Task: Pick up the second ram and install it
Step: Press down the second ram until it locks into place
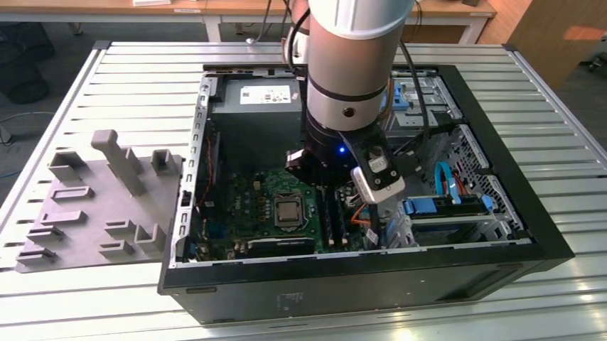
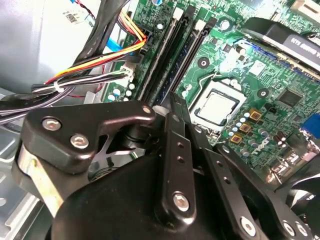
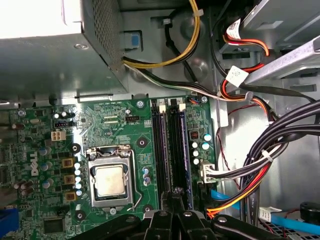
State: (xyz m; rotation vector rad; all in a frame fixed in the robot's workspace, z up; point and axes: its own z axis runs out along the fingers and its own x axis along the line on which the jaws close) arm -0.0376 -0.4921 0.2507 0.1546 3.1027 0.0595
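Open PC case (image 1: 493,234) on slatted metal table (image 1: 142,78); gripper (image 3: 176,197) over ram slots (image 3: 170,145)

A big white metal table (image 1: 531,92) made of long ribbed slats holds everything up. An open black computer case (image 1: 531,234) lies flat on it, right under and around the black claw (image 1: 323,186), which hangs down inside the case. A flat grey plastic tray with blocky holders sticking up (image 1: 95,206) lies on the table too, well off to the exterior view's left of the claw and just beside the case.
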